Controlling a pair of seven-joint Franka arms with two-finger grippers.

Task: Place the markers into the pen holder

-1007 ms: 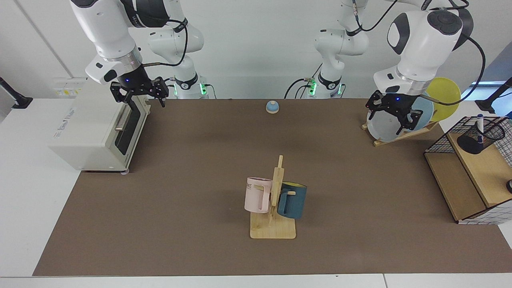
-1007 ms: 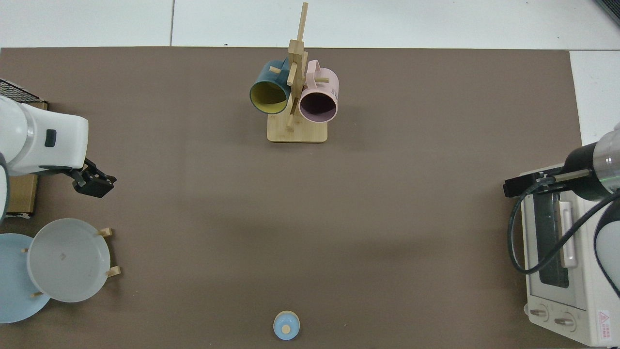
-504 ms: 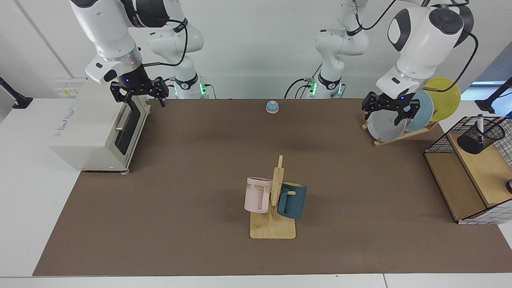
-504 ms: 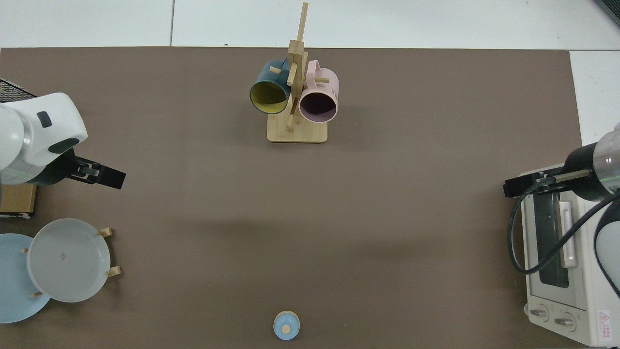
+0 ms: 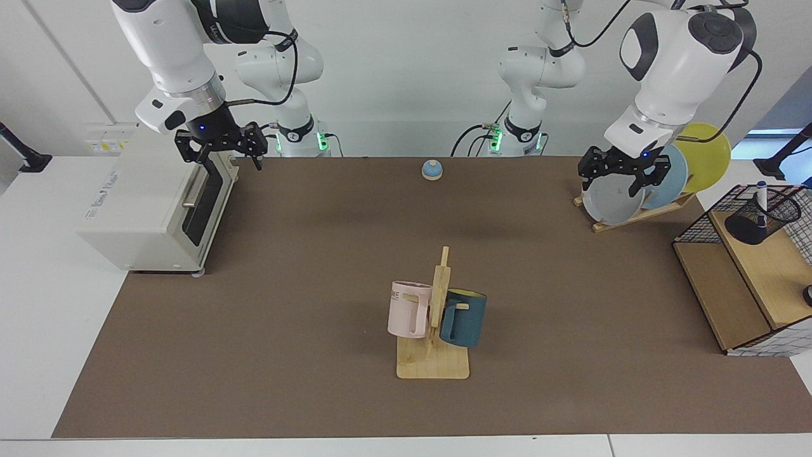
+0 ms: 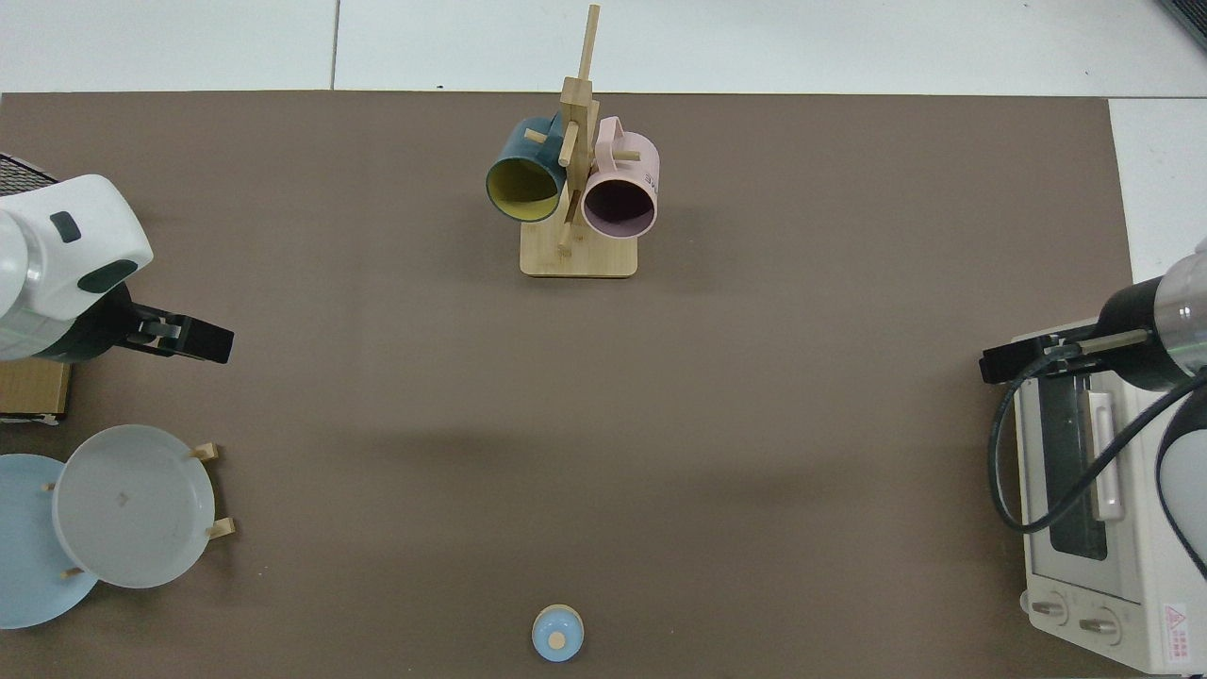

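While the marker [image 5: 760,192] is seen standing in the pen holder [image 5: 762,218], cap up and leaning against its rim, the left gripper [image 5: 622,172] is found well away from both, in front of the plate rack [image 5: 634,214]. Compared with a second ago, that gripper has been turned, and it has been carried a little farther from the shelf [image 5: 748,285] on which the holder stands. Its fingers are spread apart and nothing is held between them. From this the arm is judged to be hovering by the plate rack; no other marker is seen on the table.

The right gripper [image 5: 219,145] is kept waiting above the toaster oven [image 5: 152,209], unmoved, its fingers parted and empty.

Elsewhere a mug tree [image 5: 433,330] with a pink mug [image 5: 407,309] and a blue mug [image 5: 464,317] is set at the middle of the mat, and a small blue bell [image 5: 431,169] lies at the far edge. Grey, blue and yellow plates [image 5: 653,181] are stacked just behind the left gripper, so a careless move could brush them. Nothing is seen between gripper and holder but the blue and yellow plates and the shelf's wire frame.
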